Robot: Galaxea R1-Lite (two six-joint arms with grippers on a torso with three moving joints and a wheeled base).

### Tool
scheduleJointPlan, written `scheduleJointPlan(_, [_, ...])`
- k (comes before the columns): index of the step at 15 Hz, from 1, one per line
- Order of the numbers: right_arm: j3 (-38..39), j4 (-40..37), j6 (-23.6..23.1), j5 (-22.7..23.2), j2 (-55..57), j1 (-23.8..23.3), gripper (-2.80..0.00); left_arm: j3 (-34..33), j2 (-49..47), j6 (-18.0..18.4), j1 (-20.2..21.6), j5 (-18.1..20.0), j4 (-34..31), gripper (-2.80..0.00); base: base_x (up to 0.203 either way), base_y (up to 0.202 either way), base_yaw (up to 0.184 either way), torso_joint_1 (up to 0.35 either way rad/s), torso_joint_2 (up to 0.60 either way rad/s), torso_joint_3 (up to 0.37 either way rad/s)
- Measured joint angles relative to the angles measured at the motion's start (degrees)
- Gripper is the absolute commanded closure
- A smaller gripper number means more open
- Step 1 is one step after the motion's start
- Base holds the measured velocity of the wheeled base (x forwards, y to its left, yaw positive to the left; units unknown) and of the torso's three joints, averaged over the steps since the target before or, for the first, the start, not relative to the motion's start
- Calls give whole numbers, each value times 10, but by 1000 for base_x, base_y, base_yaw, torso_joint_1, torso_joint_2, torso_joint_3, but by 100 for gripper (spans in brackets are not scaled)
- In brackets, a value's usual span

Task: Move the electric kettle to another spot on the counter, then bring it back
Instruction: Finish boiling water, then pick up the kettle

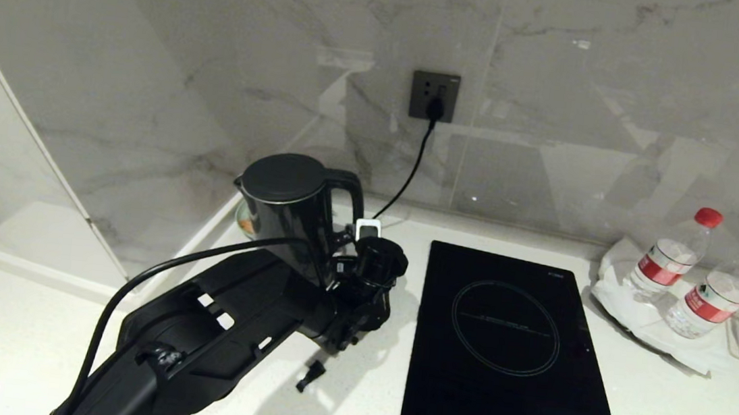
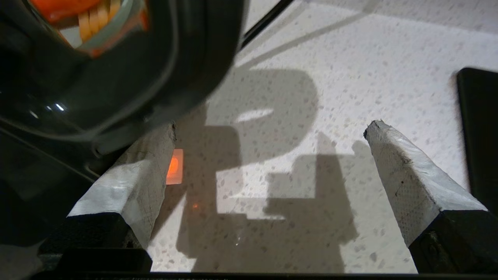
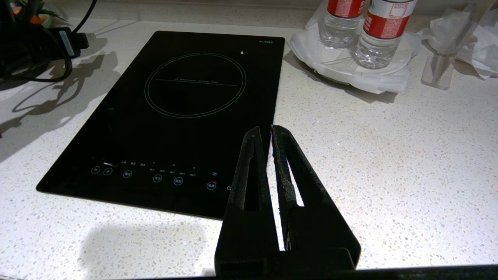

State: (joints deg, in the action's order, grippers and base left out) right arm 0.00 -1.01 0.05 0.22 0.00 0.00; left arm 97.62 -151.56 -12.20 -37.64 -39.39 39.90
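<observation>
Electric kettle (image 1: 291, 210), surface (image 1: 351, 395): left gripper (image 2: 268, 132) jaws wide apart beside handle; centre handle between them before clamping. Right gripper (image 3: 264, 134) jaws together, idle.

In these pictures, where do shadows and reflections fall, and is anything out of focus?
Head view: the marble wall mirrors the hob. Left wrist view: the electric kettle, very close, is blurred; it mirrors something orange; the open left gripper throws hard shadows on the counter. Right wrist view: the shut right gripper is sharp; cable shadows lie beside the hob.

Left end effector (image 2: 272, 128) spread wide; right end effector (image 3: 265, 132) closed
</observation>
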Motion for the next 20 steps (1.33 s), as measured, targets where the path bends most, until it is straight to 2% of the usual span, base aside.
scheduleJointPlan(8, [0,0,0,0,0,0,0,-18,-2,-1,-7,-7,1,-280,0,0,0,0,0,0])
scheduleJointPlan(14, [0,0,0,0,0,0,0,-49,14,-13,-63,-17,11,-280,0,0,0,0,0,0])
scheduleJointPlan(20, [0,0,0,0,0,0,0,-51,3,-13,-66,-25,14,-280,0,0,0,0,0,0])
